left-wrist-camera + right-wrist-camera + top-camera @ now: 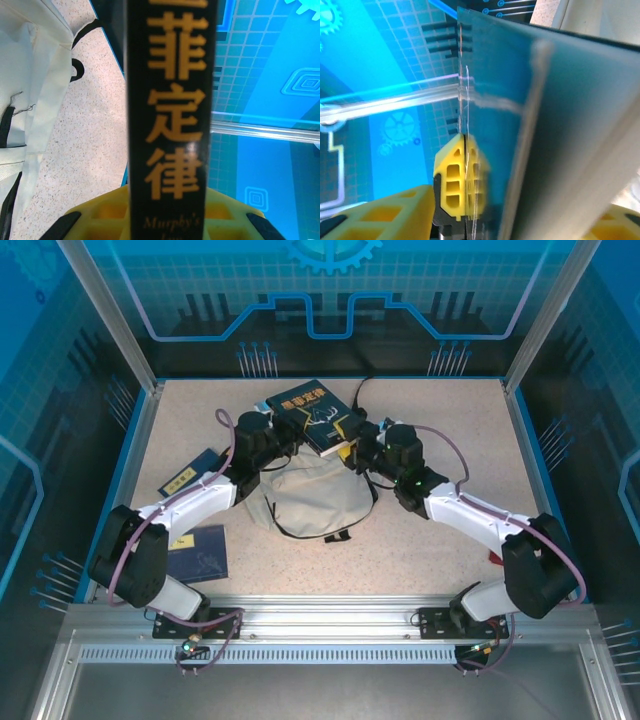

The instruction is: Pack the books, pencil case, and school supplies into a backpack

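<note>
A black book (pixel 312 412) with yellow lettering hangs tilted over the cream backpack (pixel 312 502), which lies mid-table. My left gripper (pixel 280 436) is shut on the book; its spine (pixel 170 115) stands upright between my yellow fingers (pixel 100 215), and the left gripper (pixel 167 222) hides below it. My right gripper (pixel 352 448) is at the book's right corner. Its jaws straddle the glossy cover (pixel 560 130), and the right gripper (pixel 500 222) still shows a gap at its left finger (pixel 380 215). The pencil case is out of view.
Two flat dark blue items lie left of the backpack: one with a yellow label (pixel 190 476), one near the front (pixel 198 552). Black straps (pixel 80 65) trail off the backpack on the speckled table (pixel 450 410). Blue walls and aluminium posts ring the table.
</note>
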Robot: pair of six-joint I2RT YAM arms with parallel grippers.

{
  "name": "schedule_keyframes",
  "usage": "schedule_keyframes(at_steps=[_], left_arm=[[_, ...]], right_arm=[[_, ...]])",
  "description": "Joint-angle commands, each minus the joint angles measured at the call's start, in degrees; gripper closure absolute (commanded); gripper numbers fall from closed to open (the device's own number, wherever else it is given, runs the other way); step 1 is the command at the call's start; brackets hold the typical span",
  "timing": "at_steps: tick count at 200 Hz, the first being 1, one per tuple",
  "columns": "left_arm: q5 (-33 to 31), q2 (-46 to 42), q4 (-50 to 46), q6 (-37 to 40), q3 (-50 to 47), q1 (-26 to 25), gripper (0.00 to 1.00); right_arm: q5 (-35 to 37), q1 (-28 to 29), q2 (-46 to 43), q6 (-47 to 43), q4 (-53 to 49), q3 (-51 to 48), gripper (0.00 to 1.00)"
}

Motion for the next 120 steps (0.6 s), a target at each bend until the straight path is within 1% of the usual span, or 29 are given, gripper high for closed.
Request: schedule_keyframes(at_steps=[1,17,34,41,45,52,59,67,82,95,100,120], left_arm=[[-0.5,-3.8,2.7,0.5,-0.1,-0.5,0.86],[0.4,-4.2,2.0,1.1,-0.2,-0.6,0.83],[1.7,-4.6,1.7,0.9,-0.7,-0.5,0.78],[2.3,-5.0,1.1,0.8,-1.0,-0.5,0.74],[2.4,-5.3,0.3,1.1,-1.1,-0.6,0.69],[2.6,-6.0,-2.1,1.9,-1.1,-0.5,0.57],[2.6,-6.9,-6.6,3.4,-0.6,-0.5,0.45],[2.4,-8.1,-12.1,6.1,0.2,-0.3,0.34],[1.6,-9.7,-22.4,13.3,2.0,0.1,0.22],[2.1,-10.1,-29.2,20.2,3.8,0.3,0.12],[2.6,-9.9,-32.7,22.7,4.9,0.4,0.08],[6.2,-8.3,-43.0,32.9,9.2,0.4,0.05]], right_arm=[[4.0,1.0,-2.7,0.1,1.0,-2.2,0.58],[5.0,1.1,-4.3,-1.2,0.2,-3.0,0.70],[6.4,1.5,-6.6,-3.7,-4.4,-2.6,0.82],[7.3,1.6,-7.7,-5.1,-6.8,-2.4,0.86],[7.8,1.7,-8.3,-6.1,-8.4,-2.1,0.89],[8.7,1.7,-9.4,-8.0,-11.7,-1.3,0.93],[9.4,1.6,-10.5,-10.2,-16.0,-0.4,0.95],[10.4,1.4,-11.6,-12.9,-20.4,0.2,0.97],[12.2,1.2,-13.3,-17.3,-26.5,2.7,0.98],[11.7,0.2,-14.1,-22.0,-29.8,3.6,0.98],[10.7,-0.6,-14.3,-24.0,-30.9,4.0,0.99],[5.6,-5.1,-15.8,-33.9,-35.5,5.5,0.99]])
